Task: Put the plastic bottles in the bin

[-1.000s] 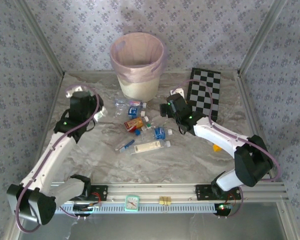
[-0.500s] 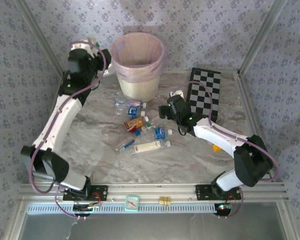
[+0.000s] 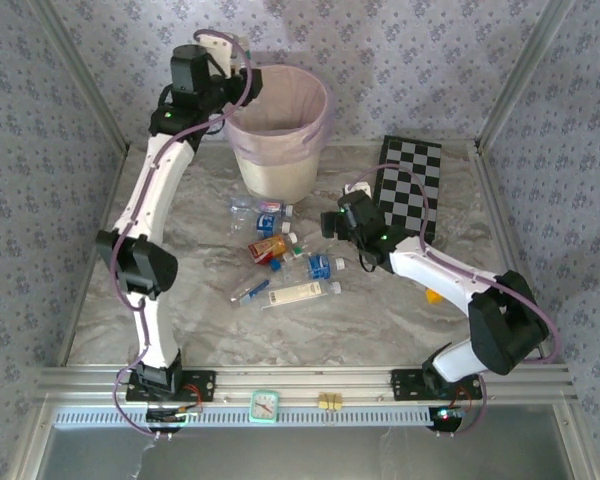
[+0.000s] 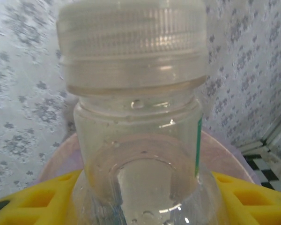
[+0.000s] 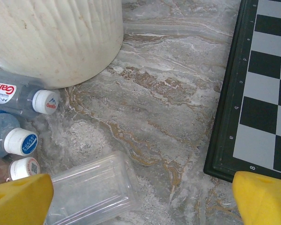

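Left gripper (image 4: 140, 201) clamps a clear bottle (image 4: 136, 117) below its cap, up at the bin's (image 3: 280, 165) left rim and apparently just short of its mouth. The drop is in hand: next, reach over the opening and release. Right gripper (image 5: 143, 197), jaws wide and empty, hovers over the bottles (image 3: 268, 247) on the table (image 3: 180, 300).

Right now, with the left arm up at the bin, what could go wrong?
The left gripper holds a clear bottle near the left rim of the bin; released here, it might strike the rim and fall outside. The open right gripper hangs above lying bottles and could send them rolling.
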Available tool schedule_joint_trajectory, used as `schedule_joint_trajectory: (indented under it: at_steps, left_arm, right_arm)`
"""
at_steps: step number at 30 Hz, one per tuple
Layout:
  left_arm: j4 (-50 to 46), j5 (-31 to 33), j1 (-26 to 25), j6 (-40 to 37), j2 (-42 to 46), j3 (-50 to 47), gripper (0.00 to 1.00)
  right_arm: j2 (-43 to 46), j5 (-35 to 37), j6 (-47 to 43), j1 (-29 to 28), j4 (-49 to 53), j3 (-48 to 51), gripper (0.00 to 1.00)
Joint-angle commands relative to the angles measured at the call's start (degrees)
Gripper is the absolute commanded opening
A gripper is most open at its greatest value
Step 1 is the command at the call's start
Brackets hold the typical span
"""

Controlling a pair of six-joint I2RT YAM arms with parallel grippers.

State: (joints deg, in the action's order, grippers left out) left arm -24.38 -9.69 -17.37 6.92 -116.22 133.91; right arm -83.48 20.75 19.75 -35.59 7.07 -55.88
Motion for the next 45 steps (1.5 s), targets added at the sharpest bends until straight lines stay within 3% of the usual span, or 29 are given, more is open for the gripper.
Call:
schedule_joint_trajectory:
  at_steps: [1, 5, 13, 16, 23, 31, 37, 45]
  left_arm:
    - [-9.81, -1.81, -1.41, -4.68, -5.75, 10.01, 0.54]
    - [-13.85, -1.22, -2.65, -5.9, -11.53, 16.9, 0.54]
    - [-13.5, -0.26, -3.53, -6.04, -14.06, 16.96, 0.57]
    - [-13.5, -0.31, -3.55, -5.79, -14.29, 16.92, 0.62]
    - [-13.59, -0.32, -4.17, -5.01, -13.25, 17.65, 0.88]
    - [-13.46, -0.52, -6.16, -5.27, -7.04, 14.91, 0.91]
    - [-3.95, -0.35, -7.75, -4.75, 5.8, -3.54, 0.93]
    - [19.48, 3.87, -8.3, 1.18, 29.69, -44.28, 0.95]
  right_arm:
    - [2.34, -0.37, 0.98, 0.37, 0.39, 0.95, 1.0]
    - [3.72, 0.07, 1.34, 0.39, 0.49, 2.1, 1.0]
    - [4.35, -0.1, 2.14, 0.57, 0.91, 3.2, 1.0]
    - [4.56, 0.03, 2.14, 0.66, 1.01, 3.32, 1.0]
    - [4.85, -0.27, 2.47, 0.66, 0.62, 3.5, 1.0]
    - [4.75, -1.19, 3.32, 0.63, -0.29, 4.09, 1.0]
    - [4.19, -2.21, 3.88, 0.75, -0.9, 3.7, 1.0]
    - [3.04, -3.67, 5.45, 1.02, -2.7, 3.78, 1.0]
